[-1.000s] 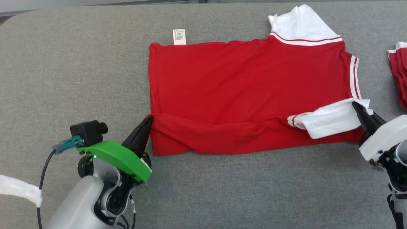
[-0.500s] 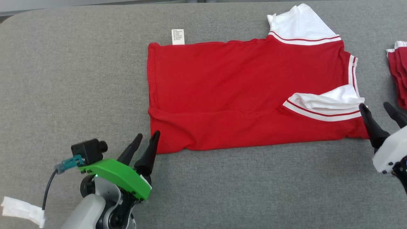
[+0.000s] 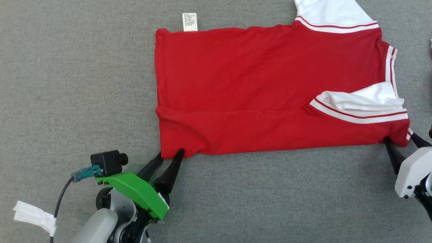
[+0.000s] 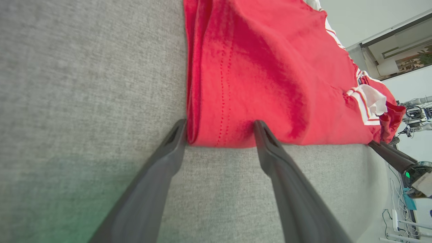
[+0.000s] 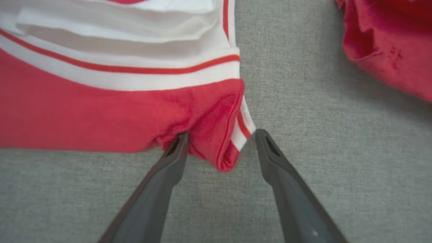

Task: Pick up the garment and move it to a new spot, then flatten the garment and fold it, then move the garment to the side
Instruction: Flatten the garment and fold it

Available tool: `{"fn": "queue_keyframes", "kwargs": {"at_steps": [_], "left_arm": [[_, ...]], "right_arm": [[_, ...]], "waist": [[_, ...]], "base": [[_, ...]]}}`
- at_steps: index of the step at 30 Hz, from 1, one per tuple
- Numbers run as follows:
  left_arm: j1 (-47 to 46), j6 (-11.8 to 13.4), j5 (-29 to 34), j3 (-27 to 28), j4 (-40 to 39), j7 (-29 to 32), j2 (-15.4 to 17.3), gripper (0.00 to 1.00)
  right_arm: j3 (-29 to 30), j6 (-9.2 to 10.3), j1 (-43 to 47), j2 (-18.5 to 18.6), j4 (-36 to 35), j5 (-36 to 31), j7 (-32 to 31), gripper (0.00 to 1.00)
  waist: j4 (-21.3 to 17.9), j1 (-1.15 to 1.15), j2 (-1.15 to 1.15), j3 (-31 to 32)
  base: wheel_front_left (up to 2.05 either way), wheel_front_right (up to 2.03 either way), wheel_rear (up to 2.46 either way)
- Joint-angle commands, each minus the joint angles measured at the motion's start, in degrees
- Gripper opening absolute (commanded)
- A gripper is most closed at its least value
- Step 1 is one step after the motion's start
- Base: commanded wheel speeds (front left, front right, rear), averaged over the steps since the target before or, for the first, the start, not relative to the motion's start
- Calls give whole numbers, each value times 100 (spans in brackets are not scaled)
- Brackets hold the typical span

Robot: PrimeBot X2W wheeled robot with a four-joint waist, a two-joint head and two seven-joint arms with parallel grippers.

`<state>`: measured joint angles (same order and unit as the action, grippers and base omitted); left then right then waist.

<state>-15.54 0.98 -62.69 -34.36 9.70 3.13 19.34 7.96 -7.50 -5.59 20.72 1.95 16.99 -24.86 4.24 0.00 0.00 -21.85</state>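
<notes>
Left gripper (image 3: pixel 169 153) and right gripper (image 3: pixel 400 138) no longer pinch the shirt (image 3: pixel 263 91). Both now stand spread, straddling its near corners. The sleeve (image 3: pixel 364 101), released, lies folded on the red panel. Head camera has shifted.

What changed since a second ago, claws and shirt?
The left claw and right claw both let go of the red shirt, opened and drew back to straddle its near corners. The near sleeve now lies folded onto the body. Care label and far sleeve unchanged.
</notes>
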Motion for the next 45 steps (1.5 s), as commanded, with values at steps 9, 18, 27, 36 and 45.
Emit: {"fn": "queue_keyframes", "kwargs": {"at_steps": [9, 18, 27, 36, 45], "left_arm": [[-92, -295, -162, -151, 404, 210, -82, 0], [50, -459, -331, 16, 297, 331, 336, 0], [1076, -268, -641, -82, -978, 714, 925, 0], [1360, 1, -484, 12, -1398, 495, 1082, 100], [-76, 227, 143, 484, -1489, 395, 1265, 100]], "right_arm": [[-154, 2, -318, -78, 503, 294, 55, 43], [-447, 6, -184, 471, 631, 1285, -47, 0], [-484, 6, 996, 1065, -208, 2368, -988, 0], [28, 5, 1375, 1275, -823, 2183, -1065, 100], [442, 4, -165, 1723, -1906, 1921, -1318, 100]], "waist": [[59, 0, 0, 50], [52, 0, 0, 408], [48, 0, 0, 568], [94, 0, 0, 389], [218, 0, 0, -685]], "base": [[0, 0, 0], [0, 0, 0], [0, 0, 0], [0, 0, 0], [0, 0, 0]]}}
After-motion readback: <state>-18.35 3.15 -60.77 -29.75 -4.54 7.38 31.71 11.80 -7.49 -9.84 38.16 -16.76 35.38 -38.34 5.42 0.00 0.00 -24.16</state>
